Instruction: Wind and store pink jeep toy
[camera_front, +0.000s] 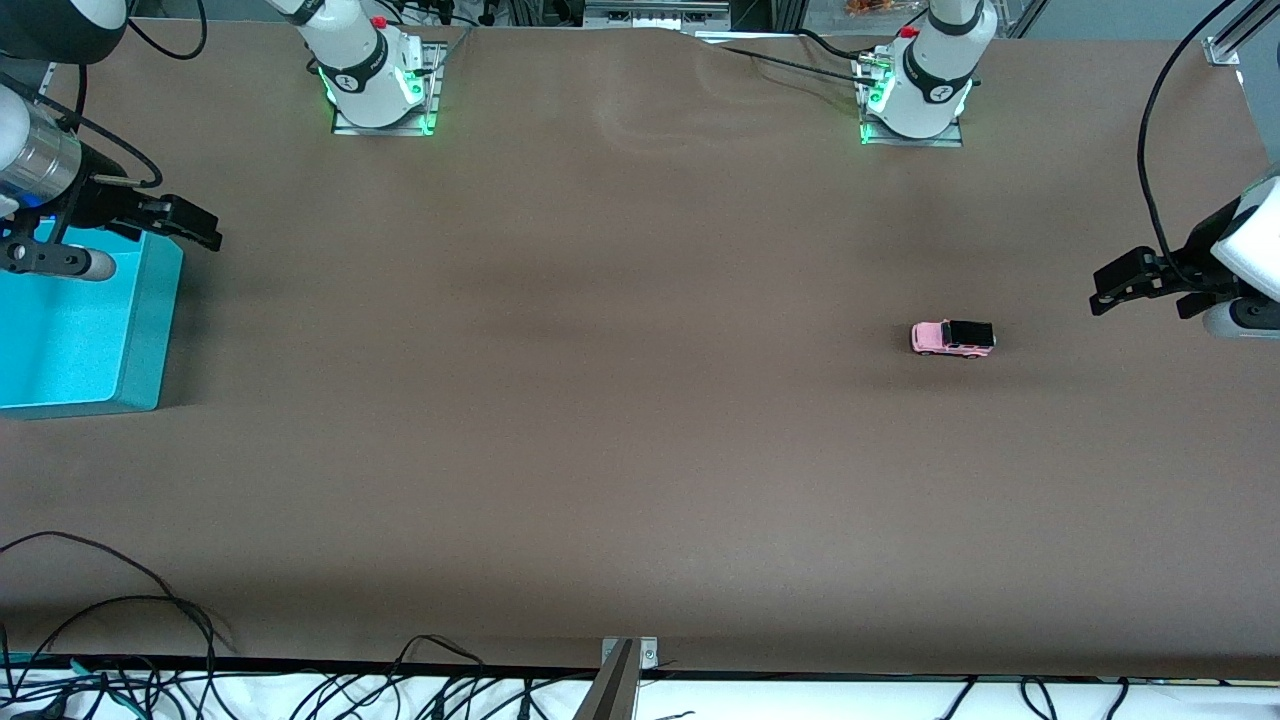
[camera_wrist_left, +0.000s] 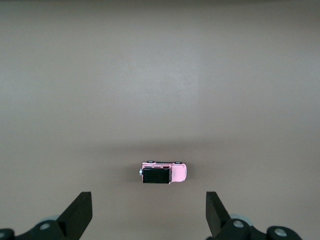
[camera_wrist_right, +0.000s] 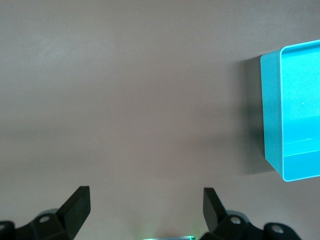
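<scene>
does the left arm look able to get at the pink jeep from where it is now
Probably yes. The left gripper hangs open over bare table toward the left arm's end, and the pink jeep toy sits alone on the table with nothing between them; the left wrist view shows it unobstructed.

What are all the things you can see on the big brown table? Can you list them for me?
pink jeep toy: one, pale pink with a black roof, standing on its wheels on the table toward the left arm's end.
bin: one, turquoise, open-topped, at the right arm's end of the table.
table: one, brown cover.
cables: several, black, along the table edge nearest the front camera.
left gripper: one, black, open, holding nothing, up in the air at its end of the table beside the jeep.
right gripper: one, black, open, holding nothing, over bare table beside the bin.
</scene>
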